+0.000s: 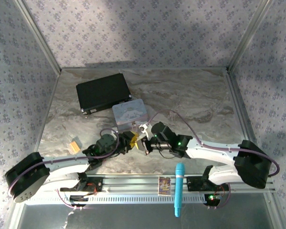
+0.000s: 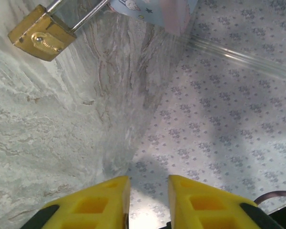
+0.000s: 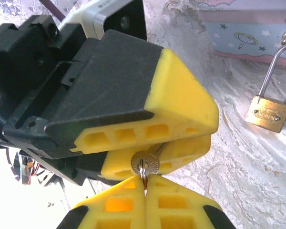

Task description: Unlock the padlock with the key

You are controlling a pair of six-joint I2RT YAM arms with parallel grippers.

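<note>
Right tool (image 3: 145,185), at the bottom centre of its wrist view, is clenched on the small silvery metal key (image 3: 144,164). The ring at the key's head is pinched between its yellow fingers and the blade points up and away. Just above, filling the middle of the frame, the left tool (image 3: 210,137) lies sideways with its lower finger right behind the key's head. Its own wrist view shows a narrow gap between its yellow fingers (image 2: 97,200) and nothing held in it.

At the right edge of the right wrist view, the small brass-yellow padlock with a thin silver shackle (image 3: 268,113) lies flat on the pale marble-patterned desk (image 3: 214,200). It sits just below the pastel blue-and-pink tin (image 3: 248,33), untouched by either tool, and its shackle looks shut.

With the blade between the left tool's open fingers, the step in hand appears to be a pass between tools. Done well, the left tool would close squarely on the key before the right lets go, keeping it straight. The padlock on the tin's clasp is likely to slide, so its body will probably need steadying while the key goes in.
</note>
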